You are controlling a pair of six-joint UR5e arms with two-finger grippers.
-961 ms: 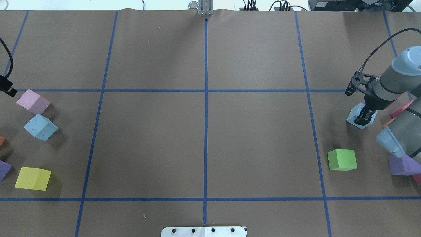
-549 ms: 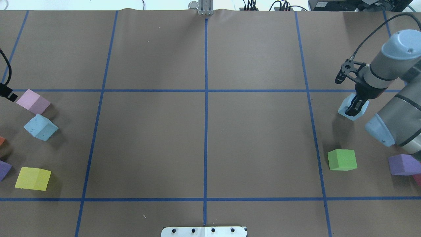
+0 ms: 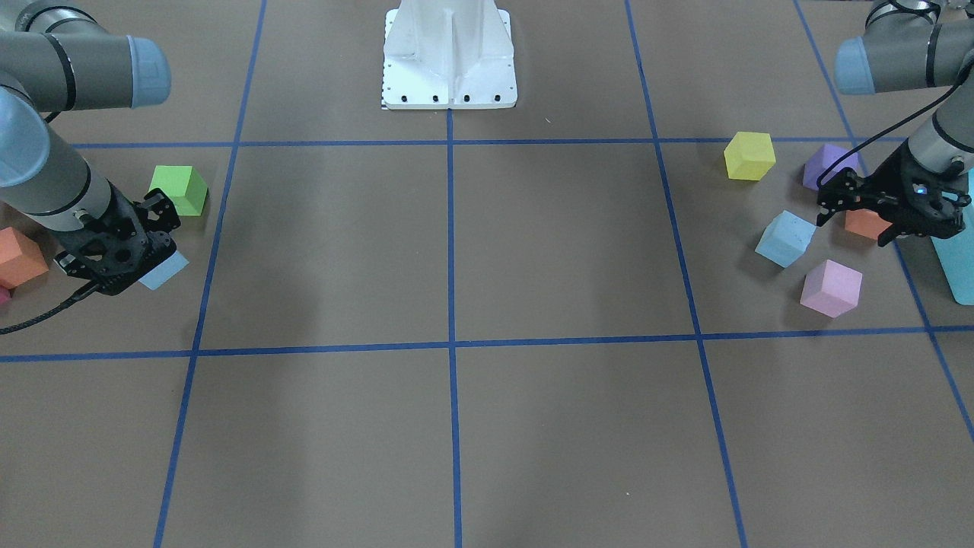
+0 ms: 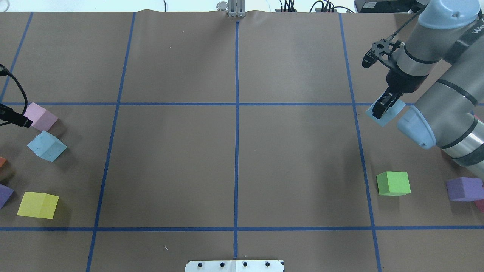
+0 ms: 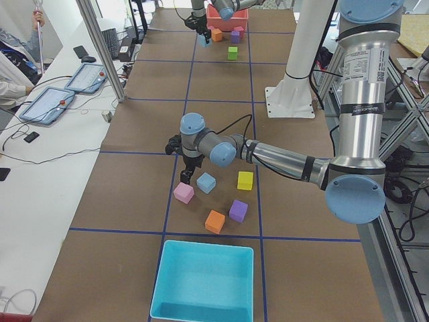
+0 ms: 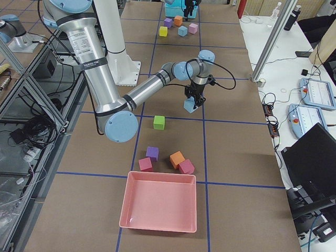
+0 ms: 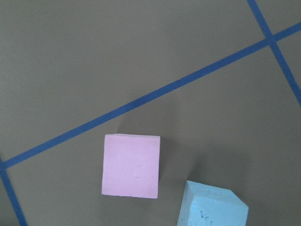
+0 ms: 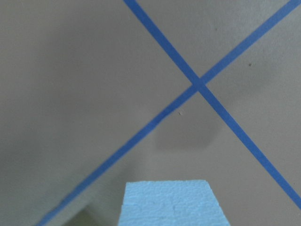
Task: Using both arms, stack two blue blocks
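Note:
My right gripper (image 4: 381, 108) is shut on one pale blue block (image 4: 389, 114) and holds it off the table near a tape crossing. That block also shows in the front view (image 3: 166, 271), the right side view (image 6: 189, 105) and the right wrist view (image 8: 171, 202). The other blue block (image 4: 47, 146) lies on the table at the left, next to a pink cube (image 4: 39, 117). It also shows in the front view (image 3: 786, 238) and the left wrist view (image 7: 211, 208). My left gripper (image 3: 909, 222) hovers above and beside these two cubes, looks open and holds nothing.
A green cube (image 4: 393, 183) and a purple cube (image 4: 463, 189) lie under the right arm. Yellow (image 4: 38, 204), purple (image 4: 4, 194) and orange (image 3: 867, 223) cubes lie near the left blue block. A turquoise bin (image 5: 167, 282) and a pink bin (image 6: 128, 202) stand at the table ends.
My right gripper has lifted the blue block and carried it up and to the left in the overhead view. The left arm's visible part has shifted slightly toward the pink cube.

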